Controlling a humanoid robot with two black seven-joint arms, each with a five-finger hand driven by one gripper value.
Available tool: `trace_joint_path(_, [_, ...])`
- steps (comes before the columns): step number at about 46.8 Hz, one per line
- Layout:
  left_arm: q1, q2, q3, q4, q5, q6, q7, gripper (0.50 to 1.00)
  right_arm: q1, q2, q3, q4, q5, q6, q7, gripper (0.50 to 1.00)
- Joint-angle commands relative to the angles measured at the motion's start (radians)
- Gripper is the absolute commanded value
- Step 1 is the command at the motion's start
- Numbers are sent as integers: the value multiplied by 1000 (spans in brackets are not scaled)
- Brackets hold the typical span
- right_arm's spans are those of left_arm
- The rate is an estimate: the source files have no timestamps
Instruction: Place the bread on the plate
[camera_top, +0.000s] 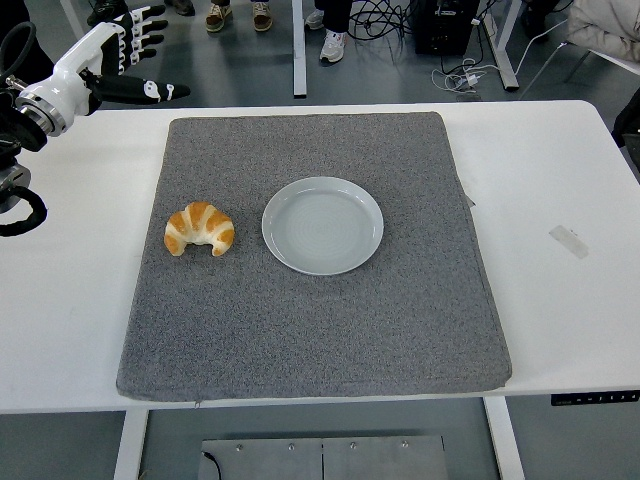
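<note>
A golden croissant (199, 229) lies on the left part of a grey mat (320, 320), its ends pointing toward the near edge. Just to its right sits an empty pale grey plate (323, 225), a small gap between them. My left hand (125, 60) hovers at the top left, above the table's far left corner, well away from the croissant. Its white and black fingers (150, 25) are spread and hold nothing. The right arm does not show.
The mat covers most of the white table (560, 170). A small strip of tape (569, 241) lies on the bare table at the right. Feet of people and cables show on the floor beyond the far edge.
</note>
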Motion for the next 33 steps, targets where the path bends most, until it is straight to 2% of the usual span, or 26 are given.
trace_joint_path(1, [-16, 27, 46, -59, 27, 0, 1, 972, 0, 0, 0, 0, 0, 0, 0, 1000])
trace_joint_path(13, [-40, 35, 138, -120, 93, 32, 10, 972, 0, 0, 0, 0, 0, 0, 0, 1000])
trace_joint_path(23, [-40, 55, 152, -220, 306, 156, 150, 972, 0, 0, 0, 0, 0, 0, 0, 1000])
trace_joint_path(27, [-40, 58, 155, -234, 379, 193, 171, 972, 0, 0, 0, 0, 0, 0, 0, 1000])
trace_joint_path(33, [-40, 65, 183, -251, 438, 199, 182, 972, 0, 0, 0, 0, 0, 0, 0, 1000])
